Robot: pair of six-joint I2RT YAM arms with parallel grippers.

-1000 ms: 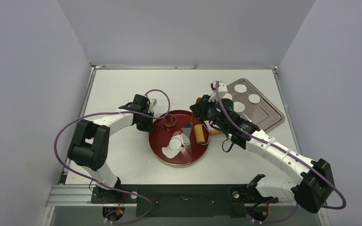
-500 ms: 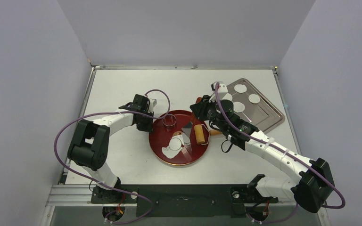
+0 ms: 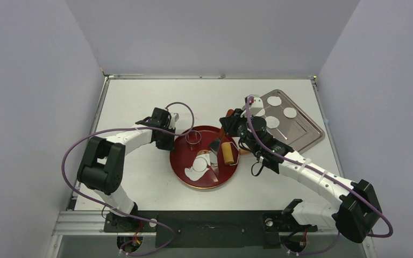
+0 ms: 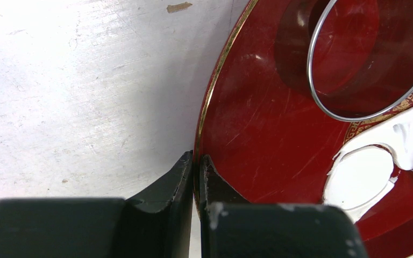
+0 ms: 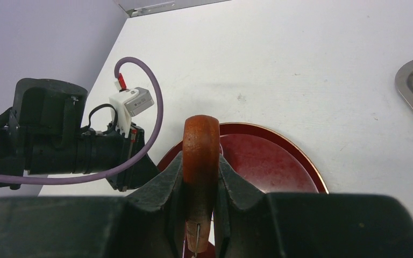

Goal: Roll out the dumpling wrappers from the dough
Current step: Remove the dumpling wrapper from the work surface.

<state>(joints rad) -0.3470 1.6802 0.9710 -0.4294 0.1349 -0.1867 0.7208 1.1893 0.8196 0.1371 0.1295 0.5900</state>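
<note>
I am watching the left pincer point(image 4: 196, 167) pinching the gold rim of the red plate point(image 4: 258, 140), its jaws drawn almost together with only the rim between them. Just ahead of its fingertips a metal ring cutter point(image 4: 365, 59) is standing on the plate. Beyond the cutter the dough point(image 4: 411, 129) is lying as a thin ragged sheet, and a round dumpling wrapper point(image 4: 357, 180) is sitting inside it. I cannot tell whether that wrapper is fully cut free.

The right pincer point(image 5: 200, 183) is clamping the brown wooden handle point(image 5: 200, 145) of a metal scraper. Below that pincer a separate roller's wooden barrel point(image 3: 227, 152) is lying over the plate, just beside the dough. Behind the right pincer, on the side away from the plate, four more wrappers point(image 3: 273, 100) are lying apart from one another on a steel tray point(image 3: 304, 131).
</note>
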